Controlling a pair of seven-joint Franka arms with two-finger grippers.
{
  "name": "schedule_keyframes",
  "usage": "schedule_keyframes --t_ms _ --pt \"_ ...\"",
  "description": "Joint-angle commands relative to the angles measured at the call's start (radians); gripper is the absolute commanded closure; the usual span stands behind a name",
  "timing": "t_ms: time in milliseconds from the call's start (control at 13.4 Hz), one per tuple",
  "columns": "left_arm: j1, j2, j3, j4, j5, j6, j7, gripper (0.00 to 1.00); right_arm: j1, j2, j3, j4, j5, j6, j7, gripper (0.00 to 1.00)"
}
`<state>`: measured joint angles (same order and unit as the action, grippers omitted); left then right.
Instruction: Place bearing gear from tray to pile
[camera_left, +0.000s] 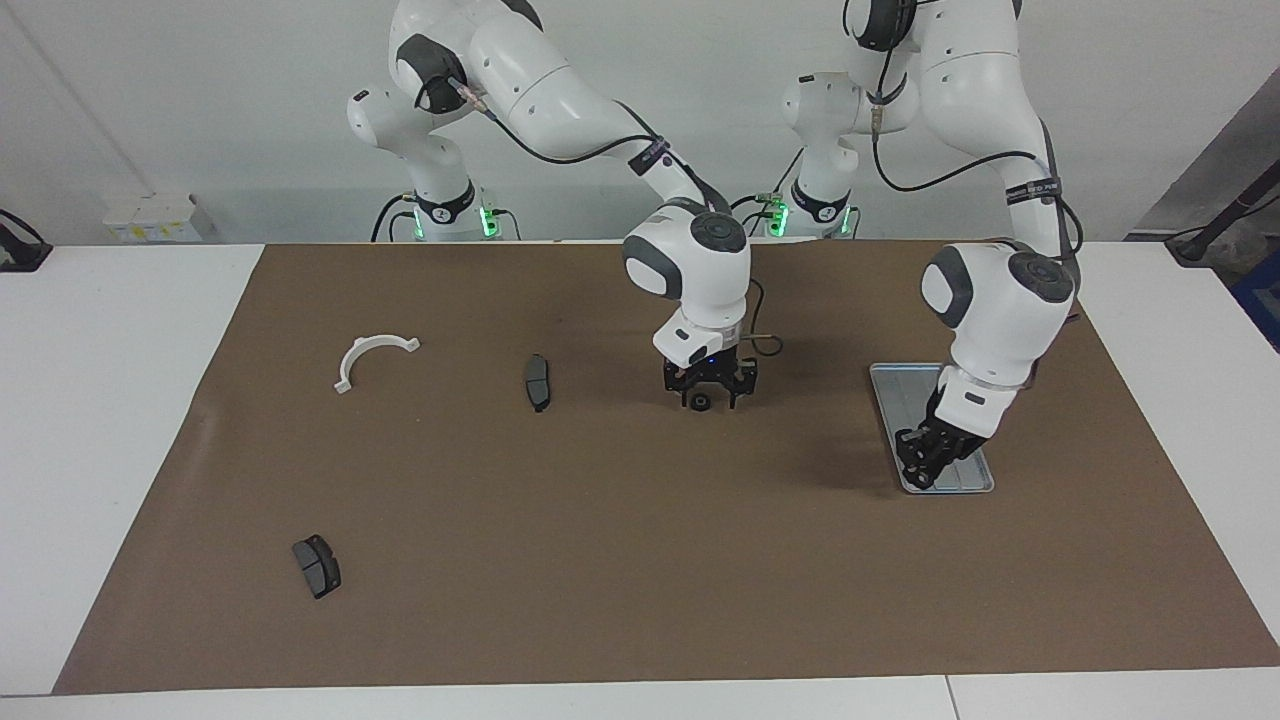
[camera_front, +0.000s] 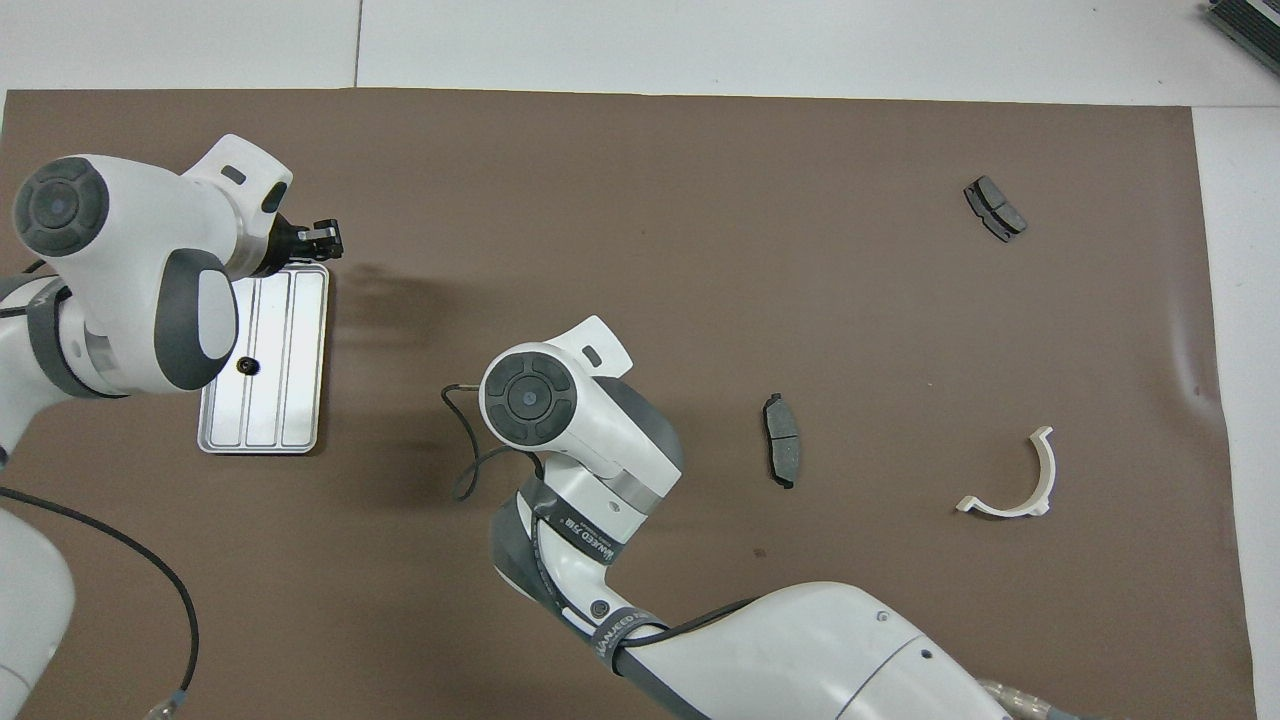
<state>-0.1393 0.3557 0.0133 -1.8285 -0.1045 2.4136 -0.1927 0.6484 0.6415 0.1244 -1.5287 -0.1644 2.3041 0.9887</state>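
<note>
A small black bearing gear (camera_left: 701, 403) lies on the brown mat mid-table. My right gripper (camera_left: 706, 399) is down around it; in the overhead view the right wrist hides both. A second bearing gear (camera_front: 247, 367) sits in the silver tray (camera_front: 300, 400) at the left arm's end; in the facing view the left arm hides that gear on the tray (camera_left: 905, 385). My left gripper (camera_left: 917, 468) (camera_front: 322, 238) hangs raised over the tray's end farther from the robots. The pile is a white half-ring bracket (camera_left: 378, 341) (camera_front: 1050, 470) and two dark brake pads (camera_left: 537, 382) (camera_left: 317, 565).
The pile's parts lie scattered toward the right arm's end of the brown mat (camera_left: 640, 560). One brake pad (camera_front: 782, 452) is closest to the mid-table gear; the other (camera_front: 995, 208) lies farther from the robots. White table borders the mat.
</note>
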Motion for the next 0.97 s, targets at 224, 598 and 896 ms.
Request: schedule_keyframes --t_ms 224,598,896 --pt "-0.111 -0.001 0.013 -0.005 -0.017 -0.025 -0.154 0.86 -0.01 -0.019 0.003 -0.067 -0.026 0.081 0.013 0.53" --pt "-0.176 -0.017 0.013 -0.038 -0.017 -0.021 -0.201 0.84 -0.01 -0.02 -0.003 -0.061 -0.03 0.057 0.01 1.0" --pt "-0.272 -0.027 0.014 -0.067 -0.017 -0.005 -0.29 0.81 -0.11 -0.068 -0.008 -0.074 -0.033 0.055 -0.065 1.0"
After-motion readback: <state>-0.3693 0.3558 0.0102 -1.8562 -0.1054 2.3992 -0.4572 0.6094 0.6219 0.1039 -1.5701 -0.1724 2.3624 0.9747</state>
